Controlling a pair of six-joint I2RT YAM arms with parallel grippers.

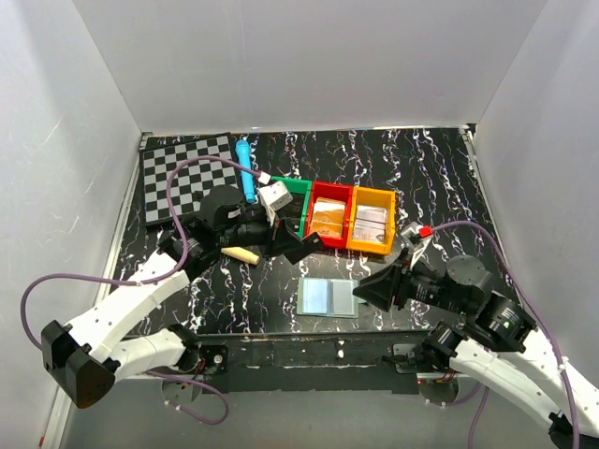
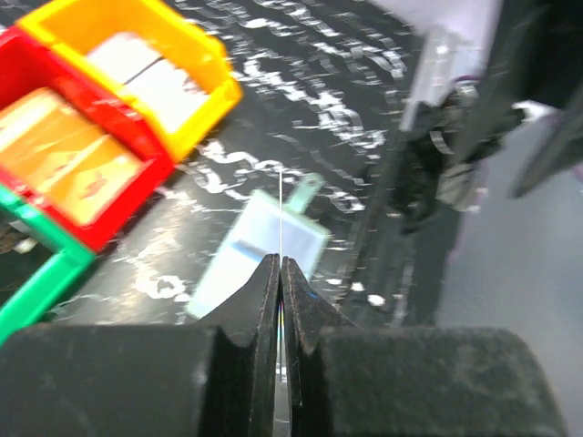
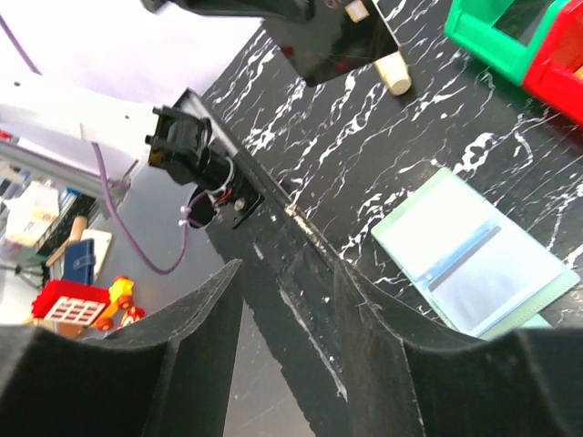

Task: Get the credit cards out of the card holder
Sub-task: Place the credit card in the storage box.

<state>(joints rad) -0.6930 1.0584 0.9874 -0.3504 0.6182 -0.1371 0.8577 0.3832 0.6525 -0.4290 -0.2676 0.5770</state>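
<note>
the right gripper hangs nearest, over the table's front edge, its fingers spread with nothing between them, aimed at the card holder. the holder lies opened flat just beyond that edge, apart from both claws. further in, the left gripper is pressed shut on what looks like a dark card, held above the table just short of the red bin. so the step in hand seems to be carrying a drawn card away. the next move calls for bringing it over a bin and letting go cleanly; the red bin already holds orange-brown pieces and the orange bin white ones, but which bin suits this card i cannot tell. the left wrist view shows the card only as a pale sliver edge-on between tight jaws, while the right wrist view shows its broad glossy face. that view also gives the holder's two pale blue panels sharply, though not whether cards remain inside; the top view alone lays out the spacing.
</note>
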